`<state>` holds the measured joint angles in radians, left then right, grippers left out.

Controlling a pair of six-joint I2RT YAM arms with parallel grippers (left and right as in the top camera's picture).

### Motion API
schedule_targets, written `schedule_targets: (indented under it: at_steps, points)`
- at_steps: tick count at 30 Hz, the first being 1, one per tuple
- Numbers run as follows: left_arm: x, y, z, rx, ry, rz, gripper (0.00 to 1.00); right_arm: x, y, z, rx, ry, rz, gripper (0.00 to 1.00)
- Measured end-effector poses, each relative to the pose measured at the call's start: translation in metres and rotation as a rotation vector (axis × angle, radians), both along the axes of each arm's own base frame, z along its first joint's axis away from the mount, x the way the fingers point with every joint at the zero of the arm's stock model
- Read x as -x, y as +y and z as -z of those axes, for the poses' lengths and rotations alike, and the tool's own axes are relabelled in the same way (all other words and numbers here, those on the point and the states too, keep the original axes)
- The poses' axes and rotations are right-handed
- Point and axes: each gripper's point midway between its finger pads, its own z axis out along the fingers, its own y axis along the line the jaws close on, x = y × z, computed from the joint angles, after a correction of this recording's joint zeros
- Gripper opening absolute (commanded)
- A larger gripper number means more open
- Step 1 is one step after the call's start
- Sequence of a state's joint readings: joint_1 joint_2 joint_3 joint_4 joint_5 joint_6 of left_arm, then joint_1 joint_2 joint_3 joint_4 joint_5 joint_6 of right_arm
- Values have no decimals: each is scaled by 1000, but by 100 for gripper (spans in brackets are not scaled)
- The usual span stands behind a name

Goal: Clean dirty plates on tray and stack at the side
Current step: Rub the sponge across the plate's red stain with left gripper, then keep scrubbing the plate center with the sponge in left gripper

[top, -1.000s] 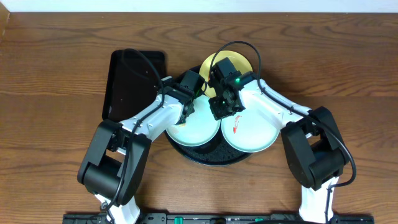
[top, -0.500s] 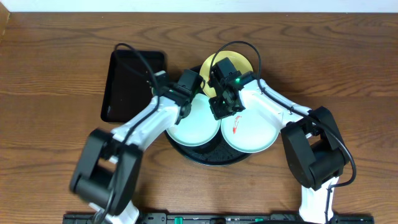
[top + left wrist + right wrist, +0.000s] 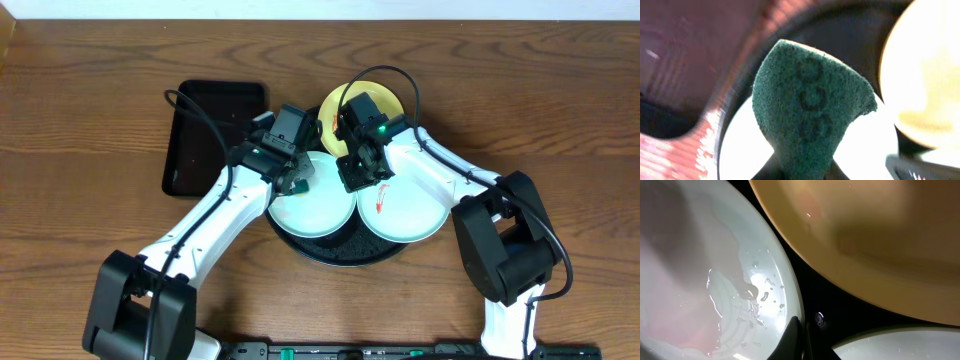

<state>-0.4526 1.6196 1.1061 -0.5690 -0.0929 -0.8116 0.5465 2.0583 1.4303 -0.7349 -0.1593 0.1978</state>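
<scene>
On the round black tray (image 3: 338, 257) lie three plates. The left mint plate (image 3: 318, 208) looks wet and pale, with a faint pink tint (image 3: 685, 280). The right mint plate (image 3: 408, 215) carries a red smear (image 3: 380, 206). At the back sits the yellow plate (image 3: 372, 98). My left gripper (image 3: 297, 182) is shut on a teal sponge (image 3: 810, 110), which hangs over the left mint plate's upper-left part (image 3: 740, 150). My right gripper (image 3: 804, 330) is shut on that same plate's right rim, between the two mint plates (image 3: 355, 178).
A rectangular black tray (image 3: 205, 135) lies on the wooden table (image 3: 90, 150) just left of the round tray. Both arms reach in from the near edge and end side by side over the round tray.
The left arm has stretched out, its elbow swinging down and left, and its wrist with the sponge has shifted slightly left. The right arm has not moved.
</scene>
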Motion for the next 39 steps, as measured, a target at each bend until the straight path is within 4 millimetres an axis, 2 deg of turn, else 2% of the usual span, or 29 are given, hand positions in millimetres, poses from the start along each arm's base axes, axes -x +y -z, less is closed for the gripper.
schedule_targets:
  at_steps: [9,15,16,17,18,23,26,29,39]
  points:
    - [16,-18,20,78,114,49,9,0,0,0,0,-1,0,1]
    - [24,-25,50,71,189,45,9,0,0,0,0,0,0,1]
    - [24,-27,55,69,196,48,16,0,0,0,0,-1,0,1]
    - [25,-29,59,68,199,51,27,0,0,0,0,-1,0,1]
    - [25,-31,61,69,200,56,31,0,0,0,0,-1,0,1]
    - [22,-44,61,89,177,77,35,0,0,0,0,-1,0,1]
    - [23,-47,61,92,175,86,42,0,0,0,1,0,0,1]
    - [24,-48,61,97,176,80,46,0,0,0,1,0,0,1]
    - [25,-47,58,86,175,107,52,0,0,0,1,0,0,1]
